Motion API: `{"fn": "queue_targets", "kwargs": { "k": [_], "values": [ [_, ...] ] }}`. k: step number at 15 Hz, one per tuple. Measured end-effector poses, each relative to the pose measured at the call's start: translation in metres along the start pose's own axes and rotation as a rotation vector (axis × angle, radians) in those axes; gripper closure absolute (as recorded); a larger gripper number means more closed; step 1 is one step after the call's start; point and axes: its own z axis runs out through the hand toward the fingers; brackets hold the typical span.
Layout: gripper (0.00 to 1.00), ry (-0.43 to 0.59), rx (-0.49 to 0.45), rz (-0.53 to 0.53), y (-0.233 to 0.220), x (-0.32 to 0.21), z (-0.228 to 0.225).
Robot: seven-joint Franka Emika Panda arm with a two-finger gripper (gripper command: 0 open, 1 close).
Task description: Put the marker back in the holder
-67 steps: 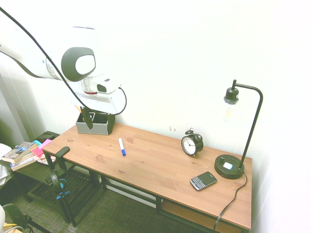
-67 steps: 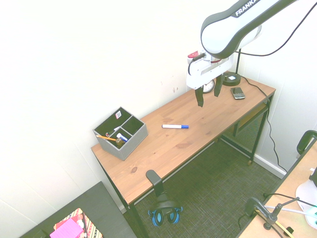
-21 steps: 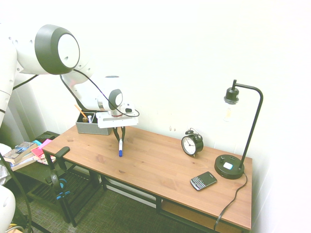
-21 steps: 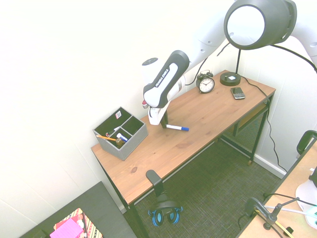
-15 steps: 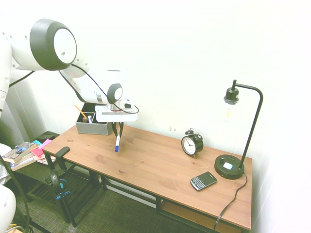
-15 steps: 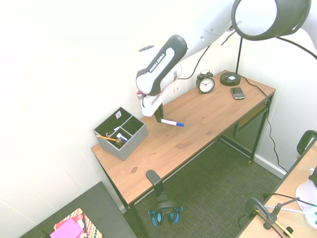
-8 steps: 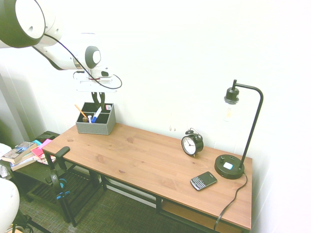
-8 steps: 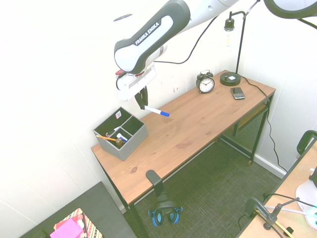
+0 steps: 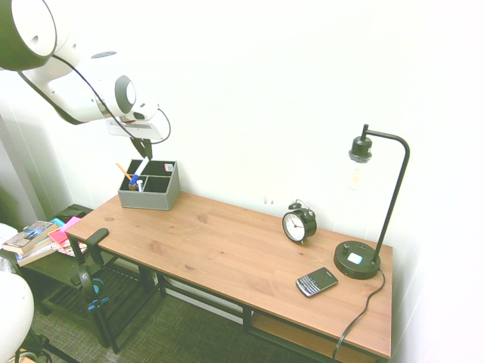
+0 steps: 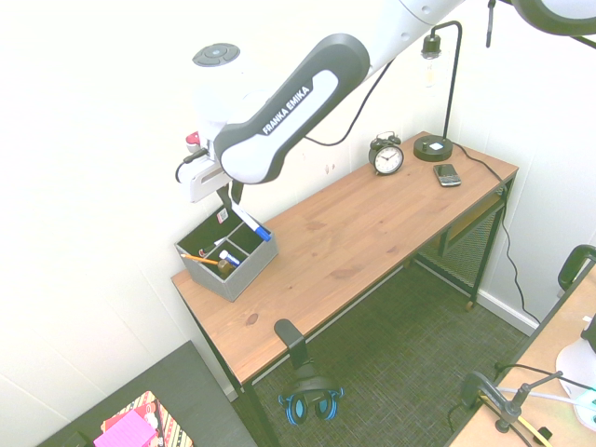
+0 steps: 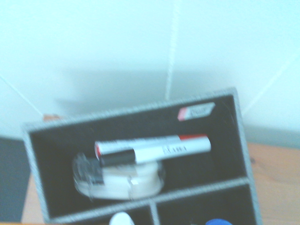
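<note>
The marker [image 10: 249,222] is gripped by its white barrel between the jaws [image 10: 235,197], which are closed on it above the holder [image 10: 235,284]. It is carried aslant, the blue cap angled downward, probably because it was gripped near the uncapped end; the cap would then lead on the way in.

The holder is stood at one end of the surface [image 9: 249,243], near its wall-side edge, presumably so that the rest is left for work. Its long compartment lies along the wall side, where two other markers [image 11: 173,149] are laid flat beside a clear tape dispenser [image 11: 119,180], apparently because length is needed there. An orange pencil [image 10: 199,259] is leaned in a smaller front compartment, as suits slim upright things.

The alarm clock [image 9: 299,224] and the lamp [image 9: 357,259] are set toward the opposite end, likely for easy sight and light. Lowering and release are judged to remain; with the present slant, a divider could be caught by the cap.
</note>
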Motion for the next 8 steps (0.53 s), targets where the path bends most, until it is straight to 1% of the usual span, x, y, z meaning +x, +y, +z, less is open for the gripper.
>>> {"fn": "queue_targets", "kwargs": {
  "k": [2,4,8],
  "values": [
    [1.00,0.091,0.075,0.036,0.008,0.011,0.013],
    [1.00,0.176,0.113,0.067,0.020,0.025,0.027],
    [1.00,0.203,0.138,0.092,0.017,0.016,0.030]
  ]
}}
